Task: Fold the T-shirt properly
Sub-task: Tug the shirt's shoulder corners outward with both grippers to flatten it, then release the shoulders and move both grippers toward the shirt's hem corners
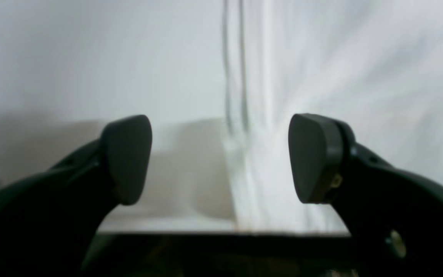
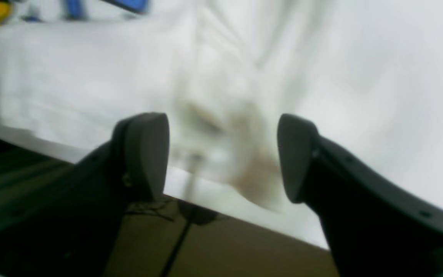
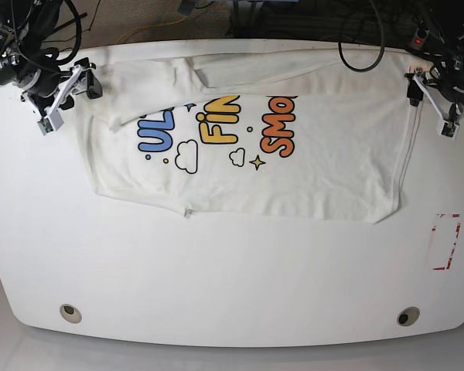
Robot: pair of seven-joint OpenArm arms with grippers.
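Note:
The white T-shirt (image 3: pixel 317 178) lies spread across the far half of the table, print up, with its far strip folded down over the tops of the blue, yellow and orange letters. My left gripper (image 3: pixel 431 108) hovers at the shirt's right edge. In the left wrist view that gripper (image 1: pixel 219 157) is open and empty, with the shirt's stitched edge (image 1: pixel 240 96) ahead of it. My right gripper (image 3: pixel 68 100) is at the shirt's left end by the sleeve. In its own view it (image 2: pixel 223 154) stands open, with blurred white cloth (image 2: pixel 71 84) beyond and nothing between the fingers.
The white table (image 3: pixel 216 263) has a rounded front edge with two round holes (image 3: pixel 71 313) (image 3: pixel 407 316). A red-marked rectangle (image 3: pixel 445 241) is on its right side. Dark cables (image 3: pixel 363 31) hang behind the far edge.

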